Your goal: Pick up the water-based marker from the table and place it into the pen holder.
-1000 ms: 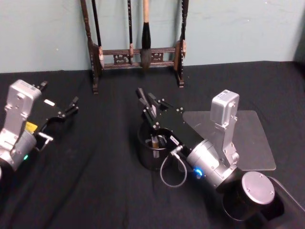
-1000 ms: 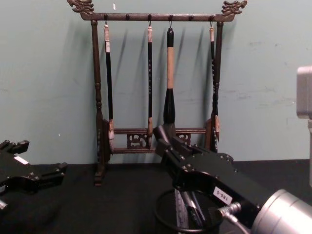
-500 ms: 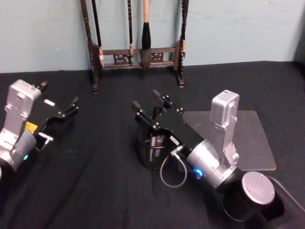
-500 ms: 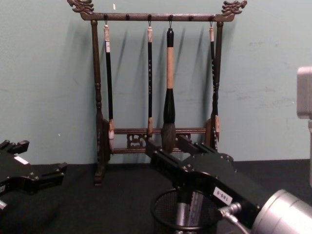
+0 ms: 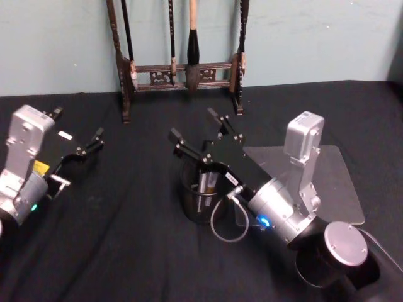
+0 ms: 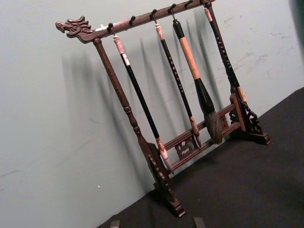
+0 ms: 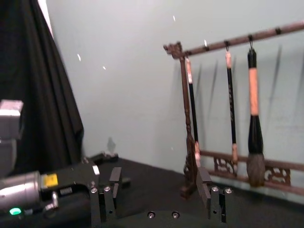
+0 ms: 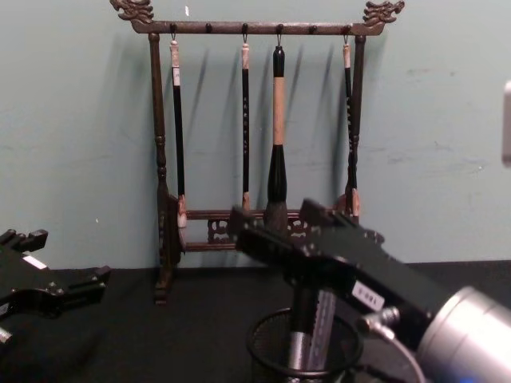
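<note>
Right tool [image 5: 196, 129] hangs over the round black wire-mesh pen holder [image 5: 200, 200], fingers spread wide and empty, one tip out past the cup's left rim, the other toward the rack behind. Right wrist view shows both fingers [image 7: 113, 186] well apart with nothing between them.

Water-based marker [image 5: 206, 184], silvery grey barrel, stands inside the pen holder. Long axis near upright, upper end poking above the rim just below the tool's body, lower end down in the cup. From the chest view the marker [image 8: 322, 329] stands beside a ruler in the mesh cup [image 8: 271, 351], leaning slightly; which end is the cap I cannot tell.

Pen holder sits on the black cloth-covered desk [image 5: 126, 239], near its middle, in front of the tall dark wooden brush rack [image 5: 179, 72] with hanging calligraphy brushes. Flat grey metal plate [image 5: 334, 182] lies on the desk to the right of the cup, partly under the right arm.

Left tool [image 5: 94, 141] sits off at the left side of the desk, well apart from the cup, fingers parted, holding nothing.
</note>
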You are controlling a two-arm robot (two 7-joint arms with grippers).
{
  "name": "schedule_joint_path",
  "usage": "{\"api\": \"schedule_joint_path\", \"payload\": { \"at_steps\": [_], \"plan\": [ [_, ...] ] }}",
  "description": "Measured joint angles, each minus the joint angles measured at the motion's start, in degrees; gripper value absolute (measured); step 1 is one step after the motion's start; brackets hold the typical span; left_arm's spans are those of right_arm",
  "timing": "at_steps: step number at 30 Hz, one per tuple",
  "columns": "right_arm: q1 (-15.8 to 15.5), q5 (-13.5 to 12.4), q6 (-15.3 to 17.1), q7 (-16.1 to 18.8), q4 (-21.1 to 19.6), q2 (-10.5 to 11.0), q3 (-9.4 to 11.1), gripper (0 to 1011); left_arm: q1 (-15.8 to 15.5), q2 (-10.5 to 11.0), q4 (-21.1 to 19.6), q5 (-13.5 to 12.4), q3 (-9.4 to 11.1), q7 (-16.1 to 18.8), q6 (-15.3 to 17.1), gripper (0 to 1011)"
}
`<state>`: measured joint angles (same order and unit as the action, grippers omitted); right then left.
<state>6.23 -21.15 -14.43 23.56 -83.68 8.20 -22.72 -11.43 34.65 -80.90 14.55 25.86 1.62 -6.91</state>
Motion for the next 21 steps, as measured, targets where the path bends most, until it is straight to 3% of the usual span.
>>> {"api": "schedule_joint_path", "payload": {
  "at_steps": [9, 14, 21],
  "plan": [
    [-0.3, -0.9, 0.5, -0.9, -4.0, 0.5, 1.0, 1003, 0.0, 0.0, 0.0, 0.0, 0.0, 0.0, 0.0, 1001],
    [0.3, 0.3, 4.1, -5.5, -5.3, 1.3, 3.6, 1003, 0.0, 0.0, 0.0, 0.0, 0.0, 0.0, 0.0, 1001],
    [2.2, 1.6, 8.4, -10.0, -4.4, 3.3, 8.8, 1003, 0.0, 0.0, 0.0, 0.0, 0.0, 0.0, 0.0, 1001]
  ]
}}
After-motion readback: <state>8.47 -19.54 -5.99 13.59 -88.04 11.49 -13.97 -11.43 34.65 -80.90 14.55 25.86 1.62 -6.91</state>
